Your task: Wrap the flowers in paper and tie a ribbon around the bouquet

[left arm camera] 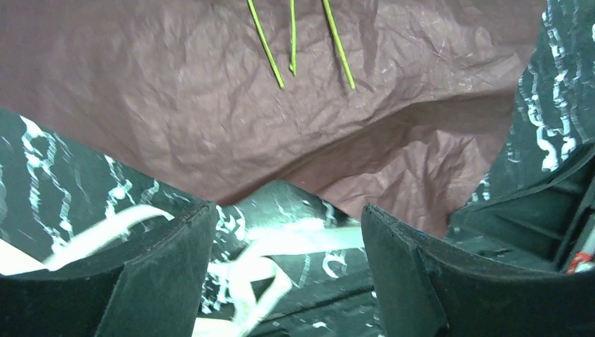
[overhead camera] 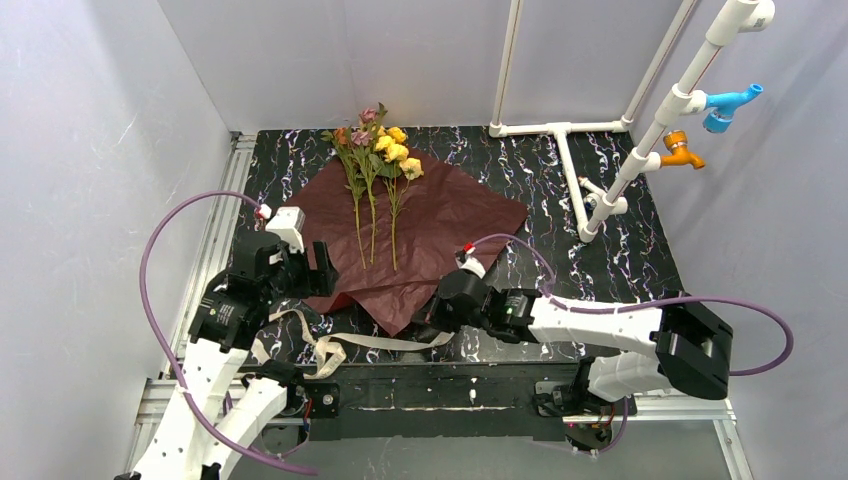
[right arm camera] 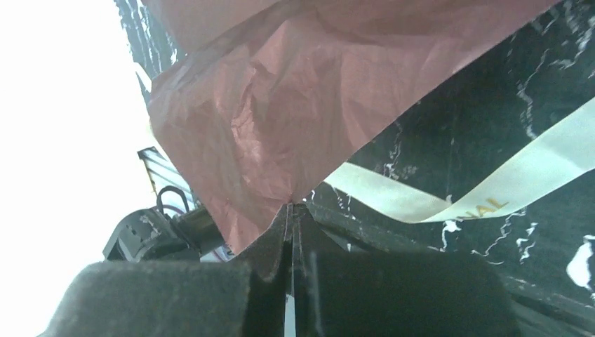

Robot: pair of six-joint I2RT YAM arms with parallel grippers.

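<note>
The dark red paper [overhead camera: 430,225] lies spread on the black marbled table, one corner pointing toward the arms. The flowers [overhead camera: 378,148] lie on its far part, with their stems [left arm camera: 293,42] running toward me. The cream ribbon [overhead camera: 340,346] curls on the table in front of the paper. My left gripper [overhead camera: 318,272] hangs open at the paper's near-left edge, and the ribbon [left arm camera: 302,239] shows below between its fingers [left arm camera: 168,267]. My right gripper [right arm camera: 291,210] is shut on the paper's [right arm camera: 266,119] near edge. The ribbon [right arm camera: 491,189] passes just beside it.
A white pipe frame [overhead camera: 600,170] with a blue fitting [overhead camera: 730,103] and an orange fitting [overhead camera: 680,150] stands at the back right. Purple cables [overhead camera: 160,260] loop off both arms. White walls close in the table, and a metal rail [overhead camera: 215,230] runs along its left side.
</note>
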